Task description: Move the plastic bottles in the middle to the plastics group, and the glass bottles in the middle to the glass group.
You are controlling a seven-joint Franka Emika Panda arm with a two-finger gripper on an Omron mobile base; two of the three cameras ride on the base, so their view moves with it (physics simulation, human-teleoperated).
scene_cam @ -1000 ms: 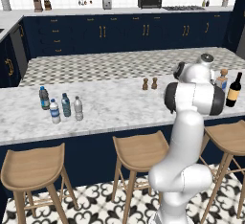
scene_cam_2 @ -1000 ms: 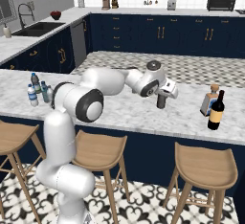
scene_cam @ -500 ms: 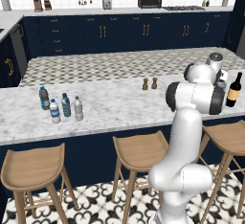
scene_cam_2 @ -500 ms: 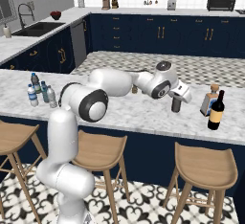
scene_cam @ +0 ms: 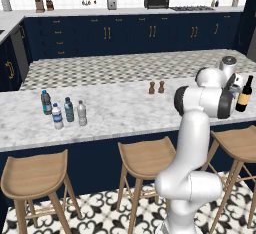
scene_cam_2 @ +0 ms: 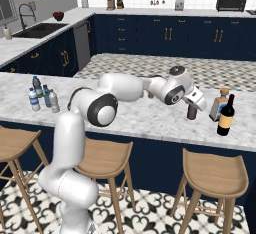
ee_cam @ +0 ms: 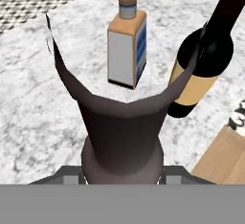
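Scanning left to right: four plastic bottles (scene_cam_2: 42, 98) stand clustered at the counter's (scene_cam_2: 130, 120) far left, while the gripper (scene_cam_2: 192, 109) is clamped on the brown bottle (scene_cam_2: 191, 112), low over the marble just beside the corked bottle (scene_cam_2: 218, 105) and wine bottle (scene_cam_2: 226, 116). Risk: a tilted or early release could topple it into those neighbours.
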